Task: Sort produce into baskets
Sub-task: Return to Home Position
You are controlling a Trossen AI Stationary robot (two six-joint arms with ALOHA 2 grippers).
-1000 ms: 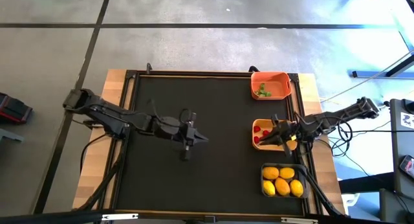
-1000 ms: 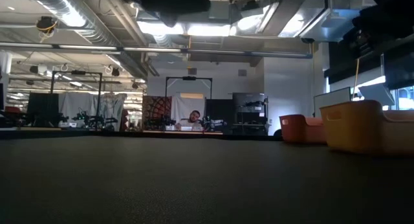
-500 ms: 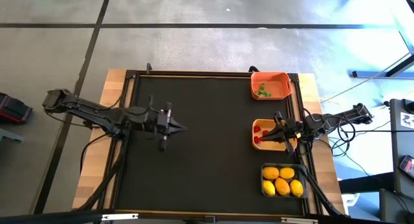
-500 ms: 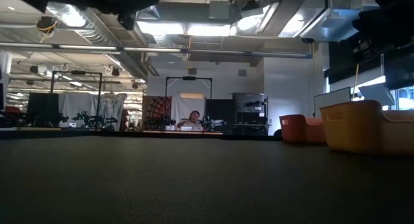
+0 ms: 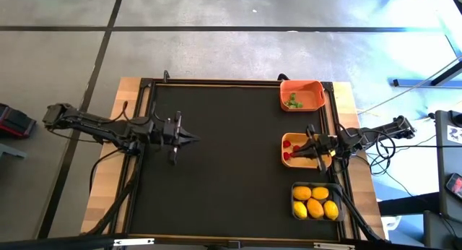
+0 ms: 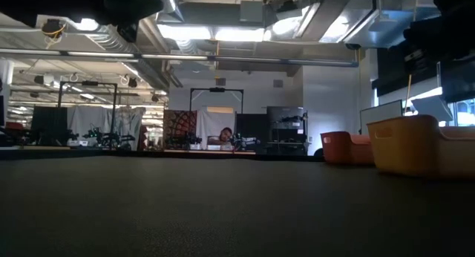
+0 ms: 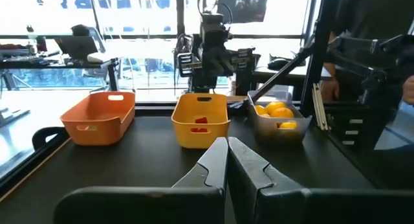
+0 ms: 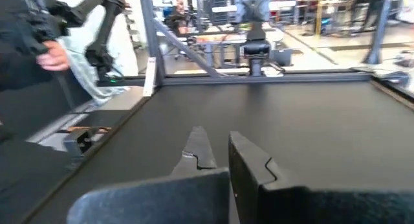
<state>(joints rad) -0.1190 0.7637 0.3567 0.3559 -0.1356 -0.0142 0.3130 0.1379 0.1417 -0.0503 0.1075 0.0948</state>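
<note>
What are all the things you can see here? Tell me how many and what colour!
lemons: four, yellow, in the grey basket
red pieces: at least two, red, in the yellow basket
green pieces: a few, green, in the orange basket
baskets: three, in a row along the table's right edge
table: one, black top
people: at least two, one far back in the room, one beside the table
left gripper: dark, fingers shut, over the table's left part
right gripper: dark, fingers slightly apart, over the yellow basket
</note>
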